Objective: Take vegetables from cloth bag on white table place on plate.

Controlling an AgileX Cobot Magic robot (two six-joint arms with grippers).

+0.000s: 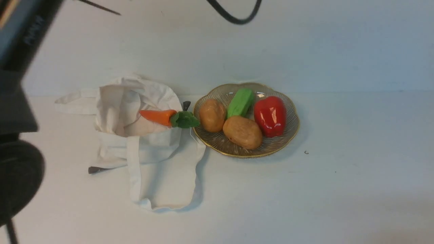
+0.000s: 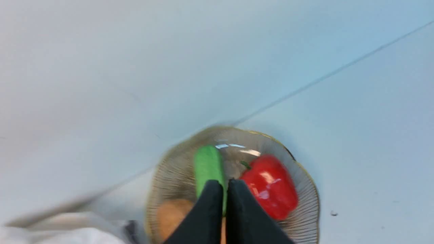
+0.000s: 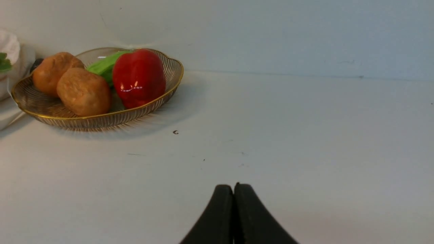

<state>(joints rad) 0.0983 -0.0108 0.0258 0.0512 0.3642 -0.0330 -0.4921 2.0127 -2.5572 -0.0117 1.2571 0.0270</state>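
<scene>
The cloth bag (image 1: 159,159) lies crumpled on the white table (image 1: 339,186), left of the plate (image 1: 284,142). The orange carrot (image 1: 158,117) lies on the bag's mouth, its leafy top toward the plate's rim. The light-green cucumber (image 1: 240,102) lies in the plate with two brown potatoes (image 1: 242,132) and a red pepper (image 1: 270,115). My left gripper (image 2: 225,184) is shut and empty, raised high and pointing toward the plate (image 2: 305,217) from a distance; this view is blurred. My right gripper (image 3: 234,185) is shut and empty, low over bare table, right of the plate (image 3: 101,118).
My left arm (image 1: 17,101) fills the front view's left edge. A black cable (image 1: 234,17) hangs at the top by the back wall. A small dark piece (image 1: 95,169) pokes out under the bag's left side. A tiny dark speck (image 1: 306,152) lies right of the plate.
</scene>
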